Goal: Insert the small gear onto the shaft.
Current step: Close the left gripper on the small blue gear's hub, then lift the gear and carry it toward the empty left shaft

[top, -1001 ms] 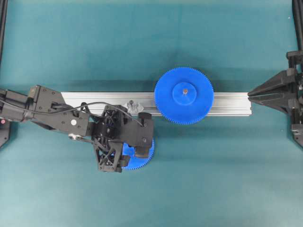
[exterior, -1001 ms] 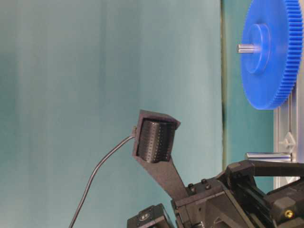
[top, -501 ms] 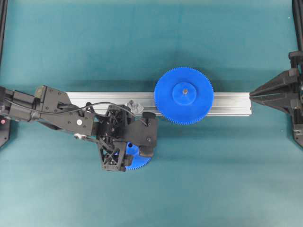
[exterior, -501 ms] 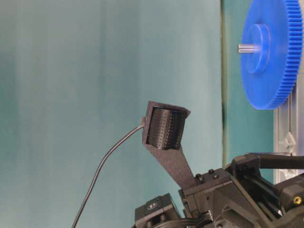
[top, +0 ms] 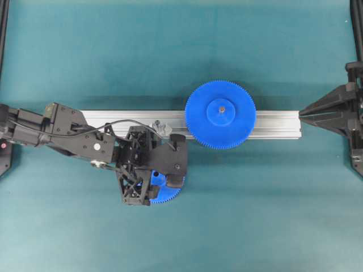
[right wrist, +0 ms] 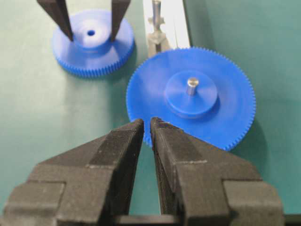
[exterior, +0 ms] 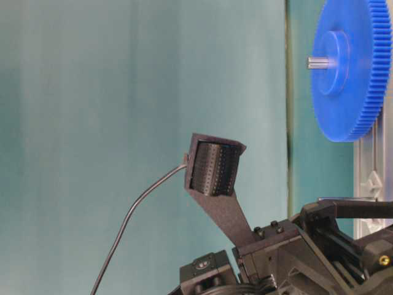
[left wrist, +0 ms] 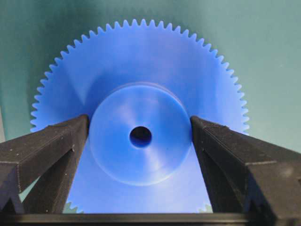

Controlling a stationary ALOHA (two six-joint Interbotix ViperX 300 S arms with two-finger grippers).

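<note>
Blue small gear (left wrist: 140, 136) sits between the released left claw (left wrist: 140, 141), larger gear (top: 220, 114) nearby.

Small gear (left wrist: 140, 134) is lying flat on the green mat, hub facing up, w/ a small round centre hole. Blue plastic, fine teeth all round the rim, raised round hub in the middle. In the overhead view only part of it (top: 168, 194) is showing. In the right wrist view it (right wrist: 91, 42) is sitting just left of the shaft, not touching it. Shaft (right wrist: 155, 10) is standing upright: short thin grey metal pin on a small silvery angular bracket base. Overhead it (top: 159, 124) is showing just above the gear, apart from it.
</note>
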